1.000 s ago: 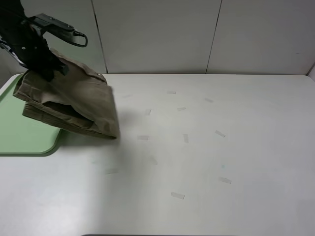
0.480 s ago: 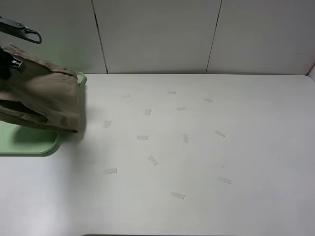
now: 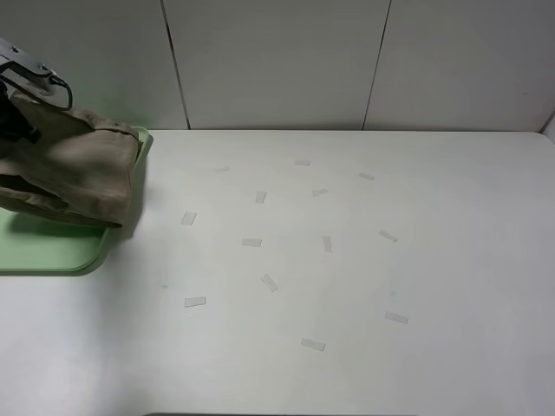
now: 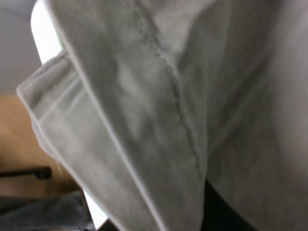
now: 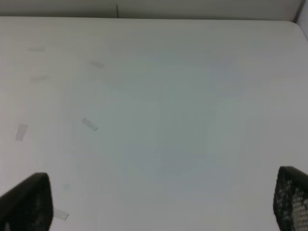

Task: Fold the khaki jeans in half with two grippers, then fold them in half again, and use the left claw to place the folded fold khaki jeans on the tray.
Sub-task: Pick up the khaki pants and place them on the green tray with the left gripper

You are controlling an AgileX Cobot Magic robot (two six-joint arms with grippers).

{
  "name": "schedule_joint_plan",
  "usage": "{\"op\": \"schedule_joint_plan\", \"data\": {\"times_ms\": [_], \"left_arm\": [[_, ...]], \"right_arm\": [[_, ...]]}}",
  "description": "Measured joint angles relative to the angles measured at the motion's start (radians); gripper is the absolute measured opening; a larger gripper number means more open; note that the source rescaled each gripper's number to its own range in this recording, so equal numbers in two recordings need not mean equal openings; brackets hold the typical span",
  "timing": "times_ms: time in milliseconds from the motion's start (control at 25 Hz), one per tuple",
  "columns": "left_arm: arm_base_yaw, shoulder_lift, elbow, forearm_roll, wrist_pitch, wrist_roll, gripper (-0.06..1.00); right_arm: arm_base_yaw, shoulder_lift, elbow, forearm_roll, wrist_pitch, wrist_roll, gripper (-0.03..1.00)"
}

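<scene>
The folded khaki jeans hang at the far left, over the back right part of the pale green tray; their lower edge looks close to the tray, but I cannot tell whether it touches. The left claw grips their upper left edge, its jaws hidden by the cloth. In the left wrist view the jeans fill nearly the whole picture, showing folds and seams. The right gripper is open over bare table, its black fingertips far apart with nothing between them. It is outside the exterior high view.
Several small strips of clear tape lie scattered across the white table. A panelled wall runs along the table's far edge. The tray reaches past the left border of the exterior high view.
The left claw has carried the jeans leftward, from beside the tray's right edge to over the tray, and lowered them a little. The right gripper shows no change.
</scene>
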Motion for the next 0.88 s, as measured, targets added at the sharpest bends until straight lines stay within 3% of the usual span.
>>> {"op": "schedule_joint_plan", "data": {"times_ms": [760,840,880], "left_arm": [[0.106,0.024,0.001,0.004,-0.015,0.015,0.10],[0.107,0.024,0.001,0.005,-0.015,0.015,0.17],[0.109,0.024,0.001,0.009,-0.017,0.016,0.28]], "right_arm": [[0.000,0.000,0.000,0.000,0.000,0.000,1.00],[0.000,0.000,0.000,0.000,0.000,0.000,1.00],[0.000,0.000,0.000,0.000,0.000,0.000,1.00]]}}
